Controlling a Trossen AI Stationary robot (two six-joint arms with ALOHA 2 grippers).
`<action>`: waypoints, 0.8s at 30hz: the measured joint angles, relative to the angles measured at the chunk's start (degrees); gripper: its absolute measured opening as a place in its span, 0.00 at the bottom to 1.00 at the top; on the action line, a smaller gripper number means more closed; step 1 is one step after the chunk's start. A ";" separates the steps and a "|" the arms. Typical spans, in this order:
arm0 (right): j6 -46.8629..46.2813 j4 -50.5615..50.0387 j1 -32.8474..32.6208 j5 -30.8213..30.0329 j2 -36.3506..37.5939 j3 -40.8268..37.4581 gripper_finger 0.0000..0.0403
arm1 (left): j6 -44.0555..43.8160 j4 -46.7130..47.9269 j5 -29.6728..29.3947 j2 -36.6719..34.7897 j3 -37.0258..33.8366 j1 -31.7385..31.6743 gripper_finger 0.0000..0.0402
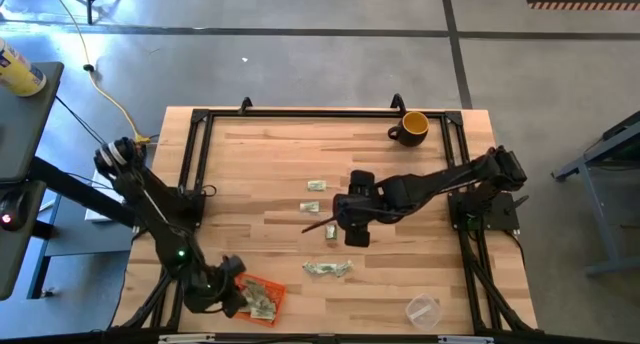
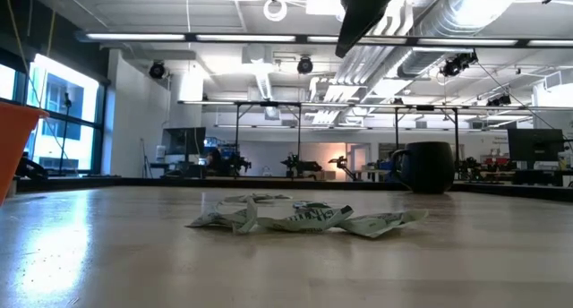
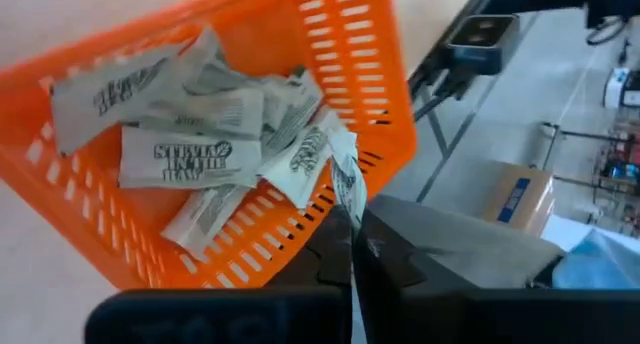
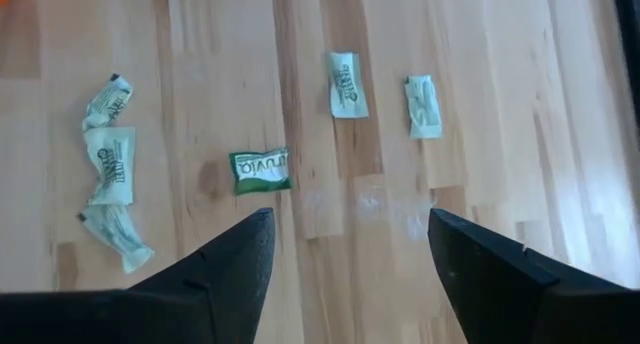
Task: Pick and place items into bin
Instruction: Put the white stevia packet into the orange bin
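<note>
The orange bin (image 1: 276,288) sits at the table's near left and holds several white-and-green packets (image 3: 190,134). My left gripper (image 3: 352,252) is at the bin's left rim, shut on one more packet (image 3: 343,174). My right gripper (image 4: 350,234) hovers open over the middle of the table, with nothing between its fingers. Under it lie a green packet (image 4: 260,171), two white ones (image 4: 347,84) (image 4: 422,106), and a row of three (image 4: 110,174). All of these lie flat on the wood. In the high view the row lies at the near middle (image 1: 327,269). My left gripper pinches one packet by its end (image 3: 349,206) between the two fingers. The packet is seen almost edge-on. It sticks out beyond the fingers over the bin's slotted rim (image 3: 385,134), and its free end reaches among the packets inside.
A yellow-and-black mug (image 1: 412,127) stands at the far right corner. A clear plastic cup (image 1: 422,309) lies near the right front edge. A black frame (image 1: 200,164) runs along the table's sides. Bare wood lies between the bin and the loose packets.
</note>
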State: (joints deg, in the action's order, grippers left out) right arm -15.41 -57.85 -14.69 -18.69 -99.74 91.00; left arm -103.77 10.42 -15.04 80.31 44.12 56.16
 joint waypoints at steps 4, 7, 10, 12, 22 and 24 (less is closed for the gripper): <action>1.09 0.31 -0.38 -0.20 0.00 0.00 0.64 | -1.89 0.17 -0.58 2.60 -0.11 0.09 0.18; 2.41 1.21 -0.20 -0.07 -0.02 0.00 0.63 | -3.01 -0.33 -0.51 2.62 0.07 0.06 0.30; 4.92 4.30 0.91 0.09 -0.47 0.00 0.63 | -2.02 -0.13 2.08 2.18 0.07 0.05 0.44; 6.70 6.12 2.12 1.72 -1.38 0.00 0.64 | 0.51 -0.21 4.21 1.14 0.07 0.10 0.52; 19.93 13.35 9.39 8.25 -13.05 -0.04 0.64 | 17.42 13.21 -6.20 -11.84 0.15 -0.37 0.68; 21.65 15.77 11.29 9.03 -14.89 -0.04 0.63 | 18.07 18.93 -8.22 -15.19 0.14 -0.33 0.67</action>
State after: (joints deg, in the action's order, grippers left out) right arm 6.24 -42.08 -3.41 -9.67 -114.64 90.96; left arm -85.70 29.35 -23.26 65.13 44.26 55.83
